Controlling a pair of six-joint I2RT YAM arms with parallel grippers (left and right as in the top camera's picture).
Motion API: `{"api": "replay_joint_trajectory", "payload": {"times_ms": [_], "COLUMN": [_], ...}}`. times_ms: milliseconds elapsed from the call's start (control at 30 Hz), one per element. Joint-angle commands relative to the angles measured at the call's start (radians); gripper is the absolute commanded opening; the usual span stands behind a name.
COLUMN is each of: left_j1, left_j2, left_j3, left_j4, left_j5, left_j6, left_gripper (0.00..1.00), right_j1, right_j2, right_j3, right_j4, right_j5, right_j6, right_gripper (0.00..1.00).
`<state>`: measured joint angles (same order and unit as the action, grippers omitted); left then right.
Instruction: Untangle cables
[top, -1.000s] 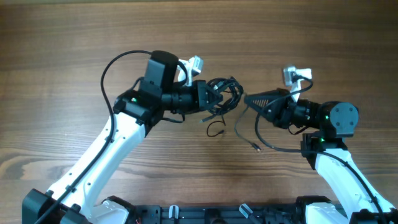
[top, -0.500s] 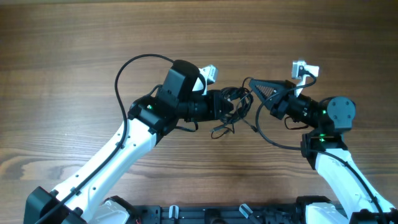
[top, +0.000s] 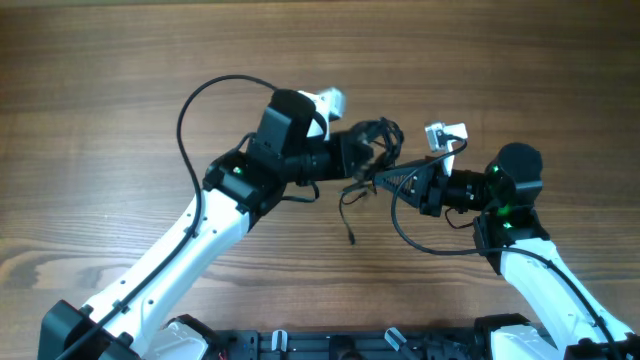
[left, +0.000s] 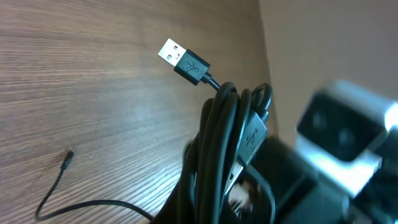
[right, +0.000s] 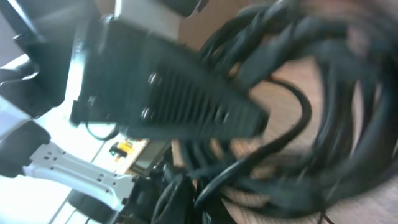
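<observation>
Black cables (top: 380, 135) sit as one knotted bundle lifted off the wooden table (top: 120, 80), just right of centre. We judge they are held up so that loose strands can hang free of the knot. The left gripper (top: 358, 158) comes in from the left with its jaws closed on the bundle's left side, anchoring it. In the left wrist view a USB plug (left: 183, 59) sticks up out of the coil. One thin strand (top: 350, 225) hangs down towards the near edge, its tip in the air above the wood. The right gripper (top: 383, 180) points left, its tip against the bundle's near side, jaws pressed together. We cannot tell whether it pinches a strand, because its wrist view is blurred. We think it is placed there to pull against the anchor.
</observation>
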<state>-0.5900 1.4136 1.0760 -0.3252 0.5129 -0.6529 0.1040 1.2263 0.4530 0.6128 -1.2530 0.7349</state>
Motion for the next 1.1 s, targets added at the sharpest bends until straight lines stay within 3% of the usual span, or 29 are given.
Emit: {"api": "replay_joint_trajectory", "payload": {"times_ms": [0, 167, 400, 567, 1067], "left_j1": [-0.035, -0.036, -0.035, -0.04, -0.061], "left_j2": [-0.011, -0.011, -0.011, -0.011, -0.007], "left_j3": [0.003, 0.003, 0.003, 0.003, 0.003], "left_j4": [-0.044, -0.084, -0.062, -0.05, -0.004], "left_j5": [0.074, 0.074, 0.113, 0.247, 0.189], "left_j6": [0.238, 0.31, 0.333, 0.336, 0.336], "left_gripper": [0.04, 0.04, 0.04, 0.04, 0.04], "right_j1": [0.003, -0.014, -0.014, -0.011, 0.145], "right_j2": [-0.001, -0.001, -0.001, -0.001, -0.001], "right_j3": [0.005, 0.005, 0.005, 0.005, 0.005], "right_j4": [0.002, -0.021, -0.246, -0.187, -0.078], "right_j5": [0.061, 0.124, 0.278, 0.283, 0.197], "right_j6": [-0.028, -0.025, -0.059, -0.036, 0.05], "right_gripper": [0.04, 0.05, 0.05, 0.05, 0.08]}}
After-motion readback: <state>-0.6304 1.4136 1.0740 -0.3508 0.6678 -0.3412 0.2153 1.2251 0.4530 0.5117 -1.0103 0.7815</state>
